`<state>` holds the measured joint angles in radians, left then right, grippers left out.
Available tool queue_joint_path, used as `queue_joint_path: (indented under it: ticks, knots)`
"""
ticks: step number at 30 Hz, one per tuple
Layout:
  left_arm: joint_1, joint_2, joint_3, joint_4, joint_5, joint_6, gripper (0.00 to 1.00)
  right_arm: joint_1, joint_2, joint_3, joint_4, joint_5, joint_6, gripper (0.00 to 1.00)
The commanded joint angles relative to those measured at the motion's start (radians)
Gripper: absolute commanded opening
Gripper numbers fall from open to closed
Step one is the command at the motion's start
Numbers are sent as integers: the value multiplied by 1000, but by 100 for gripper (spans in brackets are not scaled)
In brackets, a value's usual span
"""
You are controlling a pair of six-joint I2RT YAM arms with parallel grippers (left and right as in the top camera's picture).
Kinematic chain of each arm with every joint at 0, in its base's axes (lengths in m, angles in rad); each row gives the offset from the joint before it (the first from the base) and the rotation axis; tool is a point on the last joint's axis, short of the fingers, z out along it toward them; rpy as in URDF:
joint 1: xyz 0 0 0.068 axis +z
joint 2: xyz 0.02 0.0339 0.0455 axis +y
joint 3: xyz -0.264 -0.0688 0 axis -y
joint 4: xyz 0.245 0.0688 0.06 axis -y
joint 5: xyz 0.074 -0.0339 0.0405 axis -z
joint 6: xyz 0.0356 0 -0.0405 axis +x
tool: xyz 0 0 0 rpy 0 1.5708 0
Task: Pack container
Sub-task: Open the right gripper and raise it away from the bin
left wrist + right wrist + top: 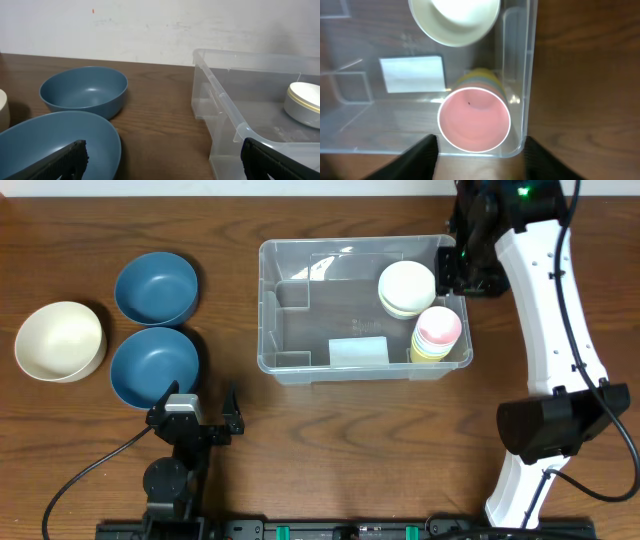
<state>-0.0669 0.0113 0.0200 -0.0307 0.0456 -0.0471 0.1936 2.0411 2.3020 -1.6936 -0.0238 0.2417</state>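
The clear plastic container (264, 310) stands at the table's middle, with a pale label (358, 352) on its floor. Inside at the right are a stack of cream bowls (406, 288) and a stack of cups topped by a pink cup (437, 332). My right gripper (462, 265) hovers over the container's right end, open and empty. In the right wrist view its fingers (480, 160) frame the pink cup (474, 119) below the cream bowl (454, 20). My left gripper (197, 415) is open and empty near the front edge, left of the container (220, 100).
Two blue bowls (155, 287) (153, 366) and a cream bowl (60, 340) sit on the table's left. The nearer blue bowl (60, 142) lies just beside my left gripper's (162, 160) left finger, and the other blue bowl (84, 92) lies behind it.
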Motion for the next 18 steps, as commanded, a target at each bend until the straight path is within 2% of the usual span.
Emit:
queue_joint_path:
  ticks: [1,8,10,18]
  knots:
    - [5,-1,-16,-40,-19,17,98,-17,-30,64,-4,-27,-10,67]
    - [5,-1,-16,-40,-19,17,98,-61,-31,80,4,-36,16,89]
    - [5,-1,-16,-40,-19,17,98,-85,-31,80,5,-36,16,99]
    - [5,-1,-16,-40,-19,17,98,-229,-31,80,10,-29,43,99]
